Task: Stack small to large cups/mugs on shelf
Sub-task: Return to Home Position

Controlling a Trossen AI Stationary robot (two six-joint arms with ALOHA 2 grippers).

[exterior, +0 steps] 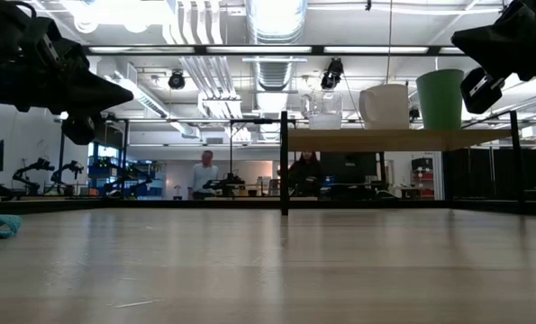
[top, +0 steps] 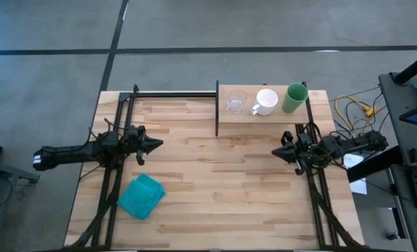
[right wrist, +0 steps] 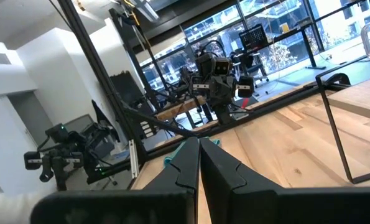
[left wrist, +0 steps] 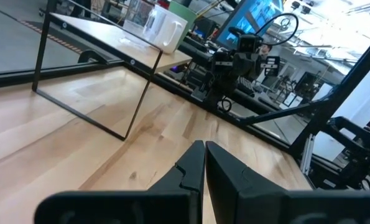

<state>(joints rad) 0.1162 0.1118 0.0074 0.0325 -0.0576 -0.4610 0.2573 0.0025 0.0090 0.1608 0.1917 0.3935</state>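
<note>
Three vessels stand in a row on the shelf (top: 264, 119) at the table's far right: the small clear cup (top: 235, 102), the white handled mug (top: 265, 102) and the taller green cup (top: 294, 98), each resting on its base. In the low view the clear cup (exterior: 323, 110), white mug (exterior: 385, 105) and green cup (exterior: 440, 98) sit on the shelf board (exterior: 394, 138). My left gripper (top: 160, 143) hovers shut over the table's left side. My right gripper (top: 275, 151) hovers shut just in front of the shelf.
A teal folded cloth (top: 141, 196) lies on the table near its left front corner. Black metal frames (top: 117, 175) run along both table sides. The shelf's thin black posts (exterior: 284, 162) stand on the tabletop. People sit in the room beyond the table (exterior: 204, 175).
</note>
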